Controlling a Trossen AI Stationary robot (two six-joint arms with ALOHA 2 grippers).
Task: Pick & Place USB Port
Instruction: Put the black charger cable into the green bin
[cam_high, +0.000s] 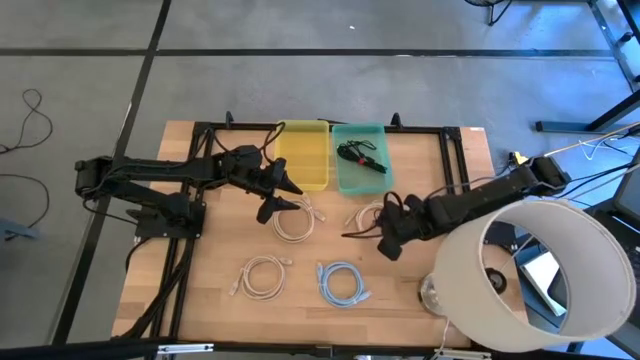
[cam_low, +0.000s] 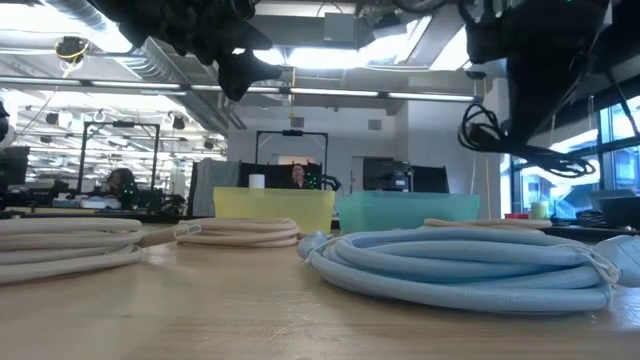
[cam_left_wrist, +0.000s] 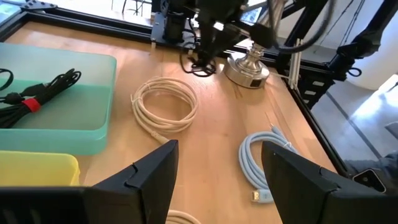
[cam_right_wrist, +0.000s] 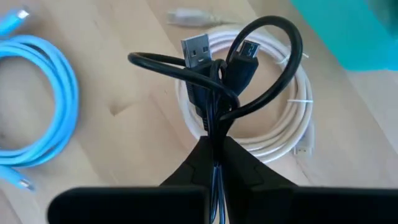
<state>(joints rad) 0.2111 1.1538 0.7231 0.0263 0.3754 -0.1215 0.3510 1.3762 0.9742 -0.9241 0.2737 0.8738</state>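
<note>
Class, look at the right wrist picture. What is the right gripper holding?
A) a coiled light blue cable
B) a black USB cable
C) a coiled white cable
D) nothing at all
B: the right gripper is shut on the black USB cable, whose plugs stick up above the fingers, while the white cable and light blue cable lie on the table below.

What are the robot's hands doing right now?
Right end effector shut on black cable, above white cable. Left end effector open, empty. Green bin path clear.
</note>
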